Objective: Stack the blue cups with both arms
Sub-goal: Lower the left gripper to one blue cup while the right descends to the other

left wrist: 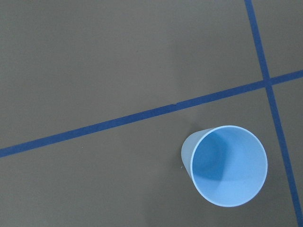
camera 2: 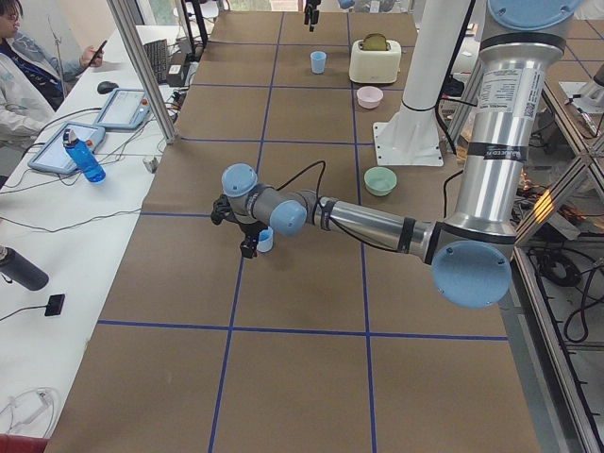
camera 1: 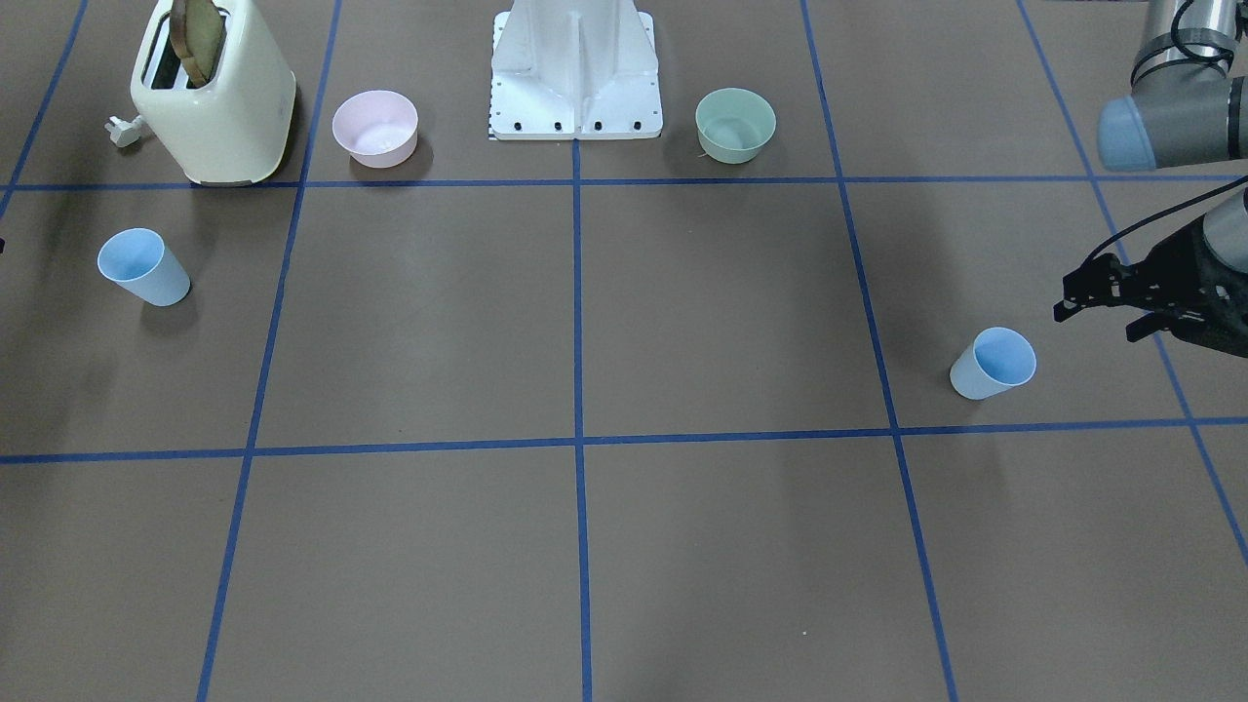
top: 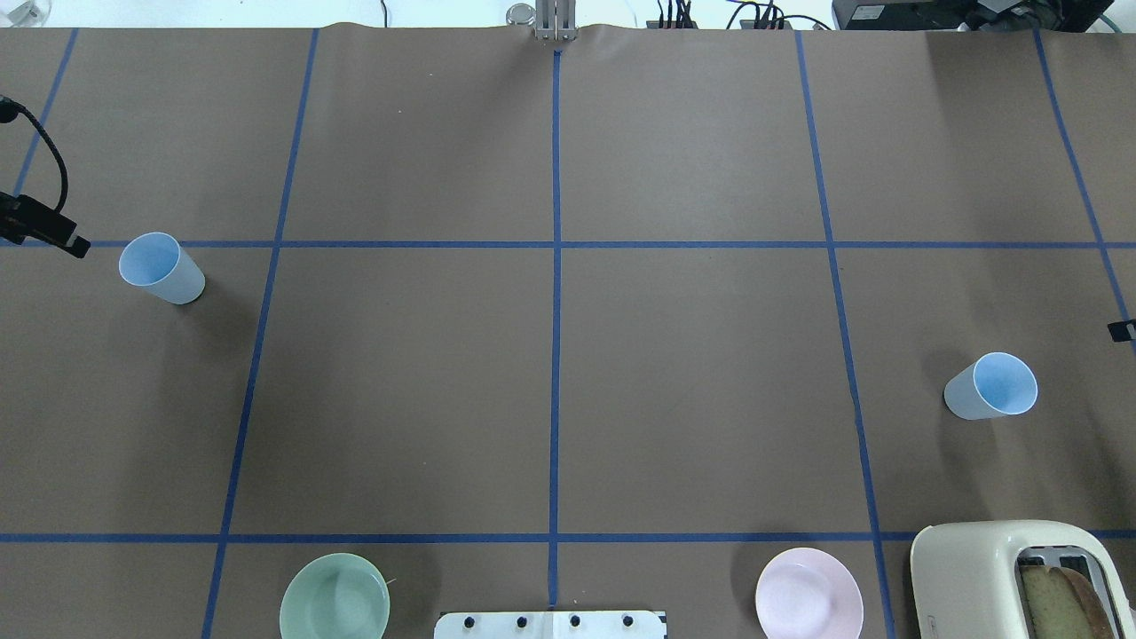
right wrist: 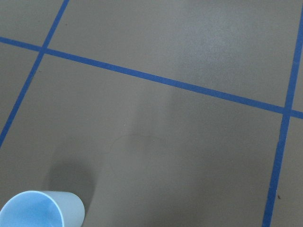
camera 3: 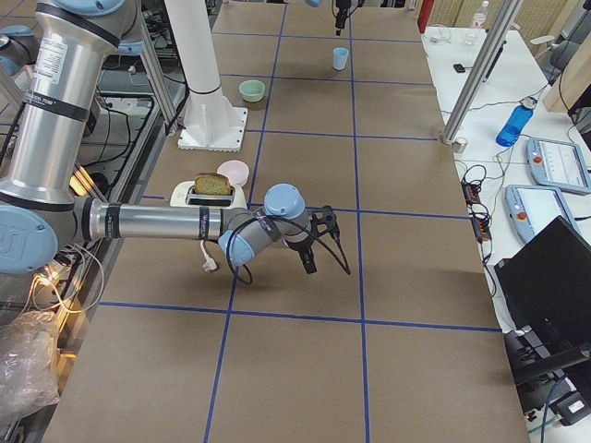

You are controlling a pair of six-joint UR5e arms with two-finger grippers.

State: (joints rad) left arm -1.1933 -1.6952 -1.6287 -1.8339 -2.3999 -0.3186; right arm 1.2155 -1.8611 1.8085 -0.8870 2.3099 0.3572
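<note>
Cups counted: two blue cups, both upright with mouths up, well apart at opposite ends of the table [camera 1: 721,322], neither lifted. Left cup [camera 1: 993,363] stands near the left gripper [camera 1: 1092,325], whose fingers are spread and hold nothing. Right cup [camera 1: 143,266] is on the right gripper's [camera 3: 312,249] side; that one is open too. Likely one cup per arm, for nesting. Also two bowls, pink bowl [camera 1: 375,127] and mint bowl [camera 1: 735,124], and one toaster [camera 1: 214,97].

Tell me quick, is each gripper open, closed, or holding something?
Left gripper: open, empty, near a pale blue plastic cup.
Right gripper: open, empty.
</note>
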